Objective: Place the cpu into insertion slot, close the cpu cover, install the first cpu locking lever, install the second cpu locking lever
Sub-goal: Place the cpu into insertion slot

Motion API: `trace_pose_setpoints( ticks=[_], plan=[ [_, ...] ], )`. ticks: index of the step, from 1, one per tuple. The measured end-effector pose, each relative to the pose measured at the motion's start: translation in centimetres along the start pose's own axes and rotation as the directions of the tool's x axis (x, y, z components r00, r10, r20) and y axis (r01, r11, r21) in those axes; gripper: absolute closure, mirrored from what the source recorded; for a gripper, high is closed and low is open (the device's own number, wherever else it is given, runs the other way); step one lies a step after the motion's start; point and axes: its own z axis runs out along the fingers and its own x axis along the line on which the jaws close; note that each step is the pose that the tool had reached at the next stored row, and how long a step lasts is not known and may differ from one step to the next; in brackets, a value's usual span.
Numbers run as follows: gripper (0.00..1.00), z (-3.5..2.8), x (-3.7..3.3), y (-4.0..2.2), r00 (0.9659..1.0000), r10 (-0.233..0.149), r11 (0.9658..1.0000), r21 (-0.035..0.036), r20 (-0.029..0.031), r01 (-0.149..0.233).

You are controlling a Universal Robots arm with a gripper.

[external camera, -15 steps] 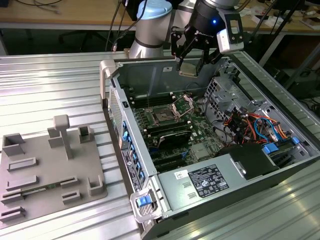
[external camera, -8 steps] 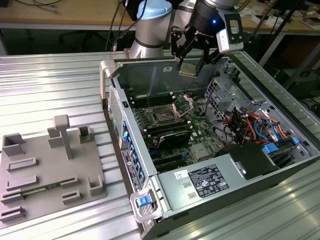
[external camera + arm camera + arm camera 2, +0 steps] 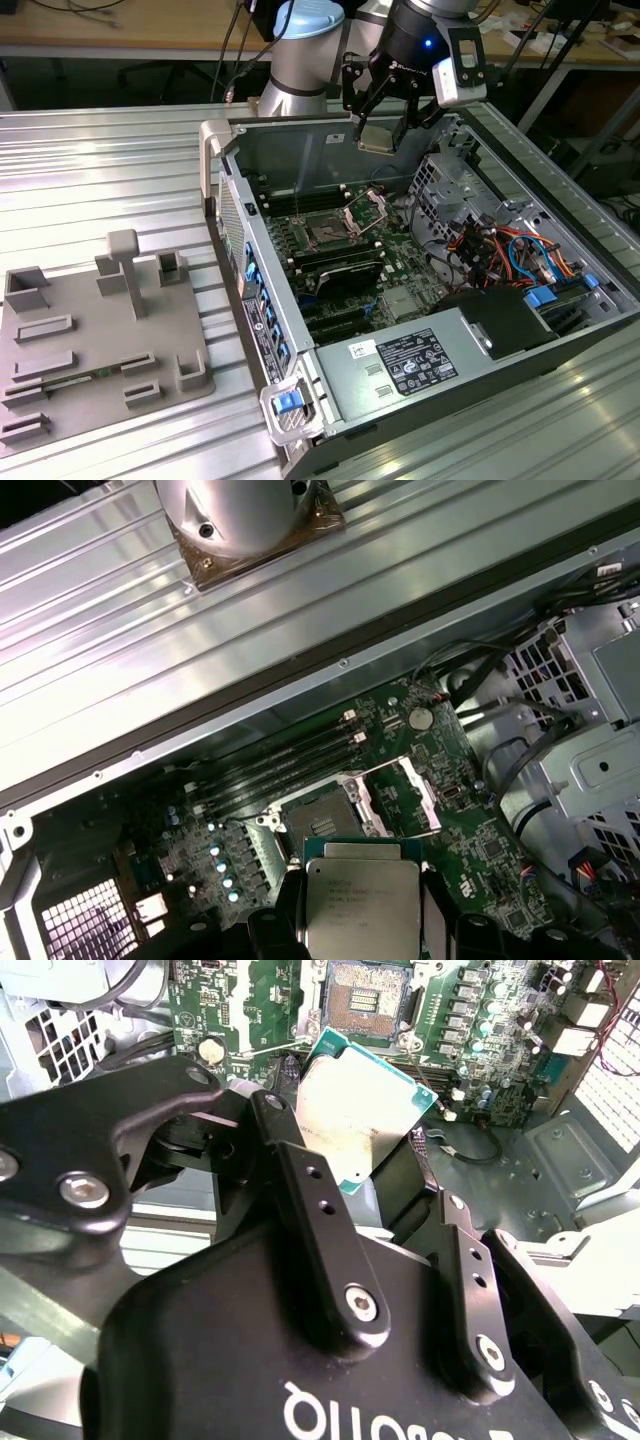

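Well, at the exterior view's left a grey fixture plate lies on the ribbed metal table. To its right stands the open computer case with a green board inside. On the board the insertion slot lies bare, and the cpu cover is tipped up just beside it. Above the case's far edge the gripper is clamped on the cpu. In the second wrist view its black fingers pinch opposite edges of the chip, which hangs above the board, apart from the slot.

There was one cpu, one slot, one cover, one gripper, one case, one power supply, and one grey tray.
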Motion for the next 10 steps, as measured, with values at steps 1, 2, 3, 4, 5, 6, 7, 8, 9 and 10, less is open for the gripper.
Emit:
trace_pose_setpoints(
  ticks=[1, 2, 3, 4, 5, 6, 7, 8, 9, 10],
  plan=[
    [0.45, 0.0, 0.0, 0.0, 1.0, 0.002, 1.0, 0.0, 0.0002, -0.002],
    [0.45, 0.0, 0.0, 0.0, 1.0, 0.004, 1.0, -0.0001, 0.0004, -0.004],
    [0.45, 0.0, 0.0, 0.0, 1.0, 0.006, 1.0, -0.0001, 0.0005, -0.006],
    [0.45, 0.0, 0.0, 0.0, 0.9999, 0.011, 0.9999, -0.0002, 0.001, -0.011],
    [0.45, 0.0, 0.0, 0.0, 0.9999, 0.015, 0.9999, -0.0003, 0.0013, -0.015],
    [0.45, 0.0, 0.0, 0.0, 0.9998, 0.02, 0.9998, -0.0004, 0.0018, -0.02],
    [0.45, 0.0, 0.0, 0.0, 0.9997, 0.025, 0.9997, -0.0005, 0.0022, -0.025],
    [0.45, 0.0, 0.0, 0.0, 0.9995, 0.031, 0.9995, -0.0006, 0.0027, -0.031],
    [0.45, 0.0, 0.0, 0.0, 0.9994, 0.035, 0.9994, -0.0007, 0.0031, -0.035],
    [0.45, 0.0, 0.0, 0.0, 0.9991, 0.042, 0.9991, -0.0008, 0.0037, -0.042]
  ],
)
